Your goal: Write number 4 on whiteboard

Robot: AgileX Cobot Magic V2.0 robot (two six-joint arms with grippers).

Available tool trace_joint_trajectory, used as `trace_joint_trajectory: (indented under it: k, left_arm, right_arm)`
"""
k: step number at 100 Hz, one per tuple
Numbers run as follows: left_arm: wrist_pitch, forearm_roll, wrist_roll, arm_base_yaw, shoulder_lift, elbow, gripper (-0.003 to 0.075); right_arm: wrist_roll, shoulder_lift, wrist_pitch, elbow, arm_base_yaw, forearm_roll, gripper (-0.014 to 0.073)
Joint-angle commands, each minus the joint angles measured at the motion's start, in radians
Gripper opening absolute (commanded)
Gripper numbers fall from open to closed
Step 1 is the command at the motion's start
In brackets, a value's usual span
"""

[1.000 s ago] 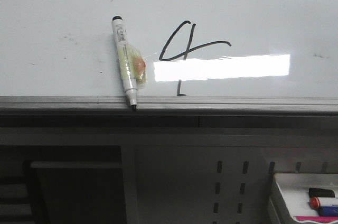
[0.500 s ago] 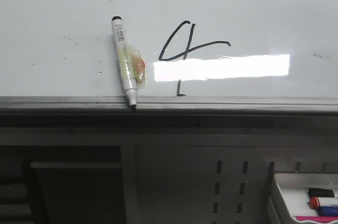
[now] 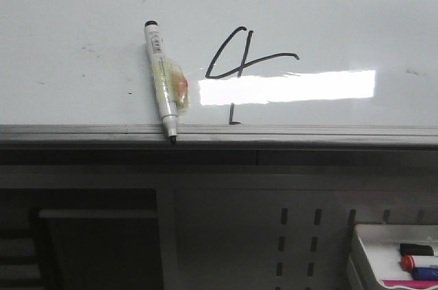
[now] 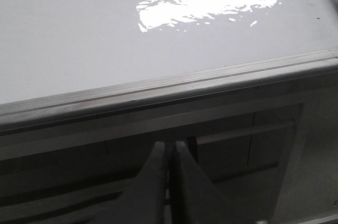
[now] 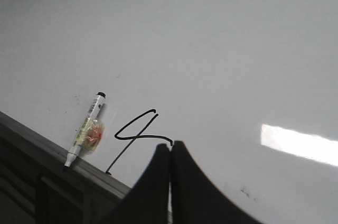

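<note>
The right hand (image 5: 170, 147), dark fingers pressed together and empty, hangs before the glossy white whiteboard (image 3: 82, 3); the left hand (image 4: 170, 147) is likewise closed, below the board's grey rail. Only the front view shows the small white tray (image 3: 373, 245) holding markers. The thin black number 4 (image 3: 239, 64) sits mid-board, beside a white marker pen (image 3: 162, 81) leaning tip-down on the rail.

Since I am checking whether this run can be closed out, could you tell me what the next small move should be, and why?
Probably none beyond keeping both arms back. The number 4 is already drawn on the whiteboard, and the marker leans against the board, tip down on the lower rail. The left gripper and right gripper are both shut on nothing.
</note>
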Motion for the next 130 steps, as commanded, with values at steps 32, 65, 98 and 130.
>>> trace_joint_trajectory:
  k: [32,65,98,130]
  left_arm:
    - [-0.051,0.0,-0.011,0.002,-0.024,0.034,-0.002]
    - [-0.051,0.0,-0.011,0.002,-0.024,0.034,-0.002]
    - [-0.051,0.0,-0.011,0.002,-0.024,0.034,-0.002]
    - [-0.051,0.0,-0.011,0.002,-0.024,0.034,-0.002]
  right_arm:
    - [0.003,0.023,-0.05,-0.022,-0.004,-0.069,-0.0064]
    - [0.985,0.259,-0.132,0.036,-0.152,-0.967,-0.0064]
    - [2.072,0.297,0.23,0.154,-0.586,-1.879,-0.0064]
    - [2.09,0.007,0.571,0.2,-0.727,-1.89,-0.0064]
